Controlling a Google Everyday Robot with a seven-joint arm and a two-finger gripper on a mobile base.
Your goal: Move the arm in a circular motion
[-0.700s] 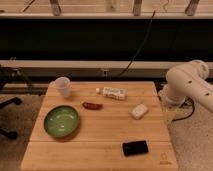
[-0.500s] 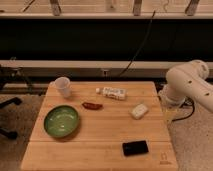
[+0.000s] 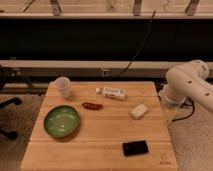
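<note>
Wooden table [image 3: 100,160] carries 6 items, 1 of each: white cup [image 3: 63,86], green bowl [image 3: 61,121], reddish-brown piece [image 3: 92,105], white labelled packet [image 3: 112,92], pale block [image 3: 139,111], black flat device [image 3: 135,147]. 1 white arm [image 3: 190,85] stands off the table's right edge. Gripper is outside the view, so its state cannot be told.

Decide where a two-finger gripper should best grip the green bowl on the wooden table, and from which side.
Probably the rim on the side nearest the arm, coming from above. The green bowl sits upright and open and looks too wide to span. One of the jaws would go inside the rim, one outside. The gripper is outside the view, so its state cannot be told.
</note>
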